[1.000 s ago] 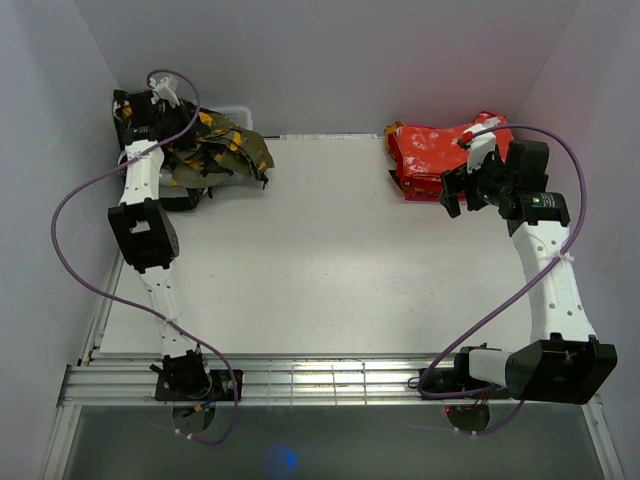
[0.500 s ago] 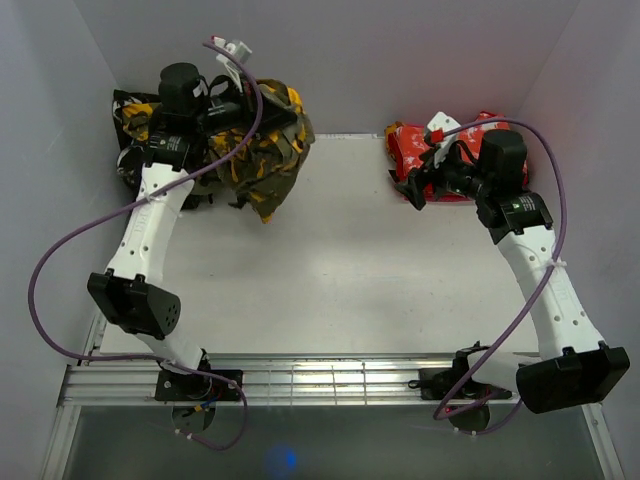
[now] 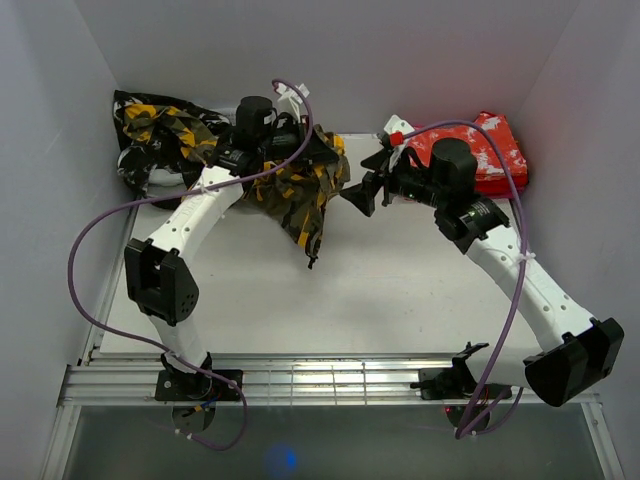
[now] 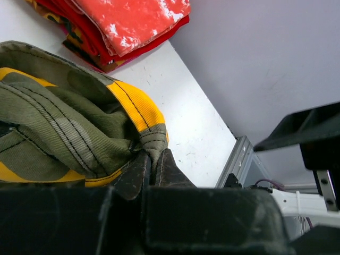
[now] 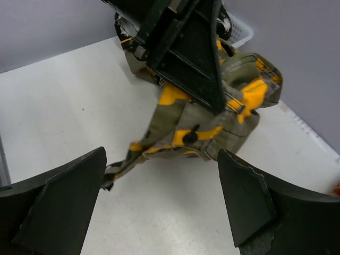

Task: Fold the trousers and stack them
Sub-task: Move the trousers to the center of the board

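Observation:
My left gripper (image 3: 318, 152) is shut on an edge of the olive trousers with orange-yellow and black patches (image 3: 302, 192) and holds them above the table at the back centre, so the cloth hangs down in a bunch. In the left wrist view the jaws (image 4: 150, 158) pinch a fold of olive cloth (image 4: 64, 133). My right gripper (image 3: 362, 192) is open and empty just right of the hanging trousers, facing them (image 5: 207, 125). Its fingers (image 5: 247, 196) stand wide apart. Folded red-and-white trousers (image 3: 490, 155) lie at the back right and also show in the left wrist view (image 4: 133, 24).
A heap of more camouflage trousers (image 3: 160, 130) lies at the back left corner. A white basket rim (image 5: 238, 33) shows behind the left gripper. Grey walls close in the table (image 3: 330, 300) on three sides. An aluminium rail (image 3: 330, 380) runs along the near edge.
My left arm has lifted the olive trousers off the back-left heap and carried them right, to the back centre. My right arm has swung left, away from the red stack, toward them.

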Controlling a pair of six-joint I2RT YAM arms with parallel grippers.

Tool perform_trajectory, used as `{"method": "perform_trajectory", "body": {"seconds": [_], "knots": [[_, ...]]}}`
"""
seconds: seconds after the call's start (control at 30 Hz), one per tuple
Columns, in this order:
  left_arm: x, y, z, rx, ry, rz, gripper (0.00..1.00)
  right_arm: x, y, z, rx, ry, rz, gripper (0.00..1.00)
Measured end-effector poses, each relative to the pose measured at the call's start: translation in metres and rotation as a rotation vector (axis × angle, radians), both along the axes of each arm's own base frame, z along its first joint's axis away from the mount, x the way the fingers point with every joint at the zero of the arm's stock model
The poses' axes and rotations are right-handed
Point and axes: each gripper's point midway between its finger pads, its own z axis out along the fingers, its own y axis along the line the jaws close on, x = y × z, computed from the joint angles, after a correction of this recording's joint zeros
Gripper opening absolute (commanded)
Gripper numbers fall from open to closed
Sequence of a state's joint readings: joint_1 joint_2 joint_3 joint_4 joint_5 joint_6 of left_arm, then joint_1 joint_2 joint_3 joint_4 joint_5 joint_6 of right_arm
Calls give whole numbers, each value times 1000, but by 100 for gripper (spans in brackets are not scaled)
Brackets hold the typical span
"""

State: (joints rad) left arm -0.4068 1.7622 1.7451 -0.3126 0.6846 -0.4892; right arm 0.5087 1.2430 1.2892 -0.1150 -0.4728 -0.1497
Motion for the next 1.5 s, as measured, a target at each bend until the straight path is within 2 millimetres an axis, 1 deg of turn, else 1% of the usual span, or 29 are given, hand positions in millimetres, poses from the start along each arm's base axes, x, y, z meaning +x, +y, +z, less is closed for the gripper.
{"method": "perform_trajectory", "body": {"seconds": [0.1, 0.23, 0.33, 0.43, 0.53, 0.57, 0.63, 0.67, 0.7, 0.73, 0.77, 0.83, 0.87, 0.9, 0.97, 1.0, 1.03, 1.07, 1.1, 1.17, 1.2, 1.23, 1.3, 1.33, 1.4, 1.47, 1.5], "knots": [[1, -14, -14, 16, 37, 17, 0, -2, 11, -15, 18, 70, 1, 90], [1, -23, -19, 21, 57, 37, 0, 2, 20, -38, 18, 159, -38, 90], [6, -27, -14, 11, 57, 56, 0, 14, 24, -52, 19, 212, -91, 90], [9, -31, -9, -4, 58, 66, 0, 33, 27, -74, 5, 255, -172, 91], [8, -33, -6, -17, 69, 69, 0, 49, 27, -98, -24, 303, -250, 100], [8, -34, -5, -19, 70, 70, 0, 54, 27, -104, -32, 315, -271, 80], [8, -34, -4, -24, 75, 73, 0, 62, 26, -117, -50, 332, -311, 46], [8, -34, -3, -27, 75, 74, 0, 64, 26, -120, -50, 341, -323, 19], [8, -34, -3, -29, 78, 75, 2, 66, 26, -122, -50, 345, -330, 9], [8, -34, -3, -30, 81, 76, 7, 67, 27, -120, -43, 346, -333, 8], [10, -32, -3, -32, 85, 81, 30, 67, 29, -118, -38, 345, -334, 8], [14, -25, 1, -47, 85, 92, 58, 68, 30, -113, -35, 332, -335, 8], [17, -18, 4, -55, 83, 94, 76, 68, 29, -112, -37, 324, -335, 8], [24, -4, 7, -62, 81, 116, 81, 68, 28, -110, -39, 316, -336, 8], [41, 37, 11, -77, 99, 189, 84, 64, 23, -107, -56, 306, -332, 8], [56, 71, 13, -83, 103, 255, 84, 60, 20, -103, -60, 299, -325, 8], [70, 110, 12, -86, 111, 331, 84, 55, 17, -98, -62, 290, -319, 8], [81, 150, 10, -90, 115, 408, 83, 47, 13, -89, -58, 272, -310, 8], [90, 200, 3, -89, 132, 506, 79, 40, 8, -81, -54, 256, -301, 8], [95, 281, -18, -79, 166, 675, 70, 25, -1, -62, -40, 215, -287, 8], [90, 329, -38, -69, 202, 781, 62, 18, -6, -53, -32, 193, -280, 8], [85, 356, -52, -62, 235, 845, 57, 11, -9, -45, -26, 174, -273, 8], [75, 393, -83, -33, 296, 940, 46, -1, -17, -33, -19, 142, -263, 8], [74, 399, -94, -18, 323, 961, 40, -5, -21, -29, -21, 129, -262, 8], [76, 399, -109, 8, 344, 965, 37, -11, -26, -30, -40, 123, -262, 8], [82, 393, -121, 31, 350, 952, 36, -14, -32, -40, -87, 133, -269, 8], [87, 393, -128, 45, 347, 953, 35, -15, -36, -46, -117, 143, -278, 8]]}}
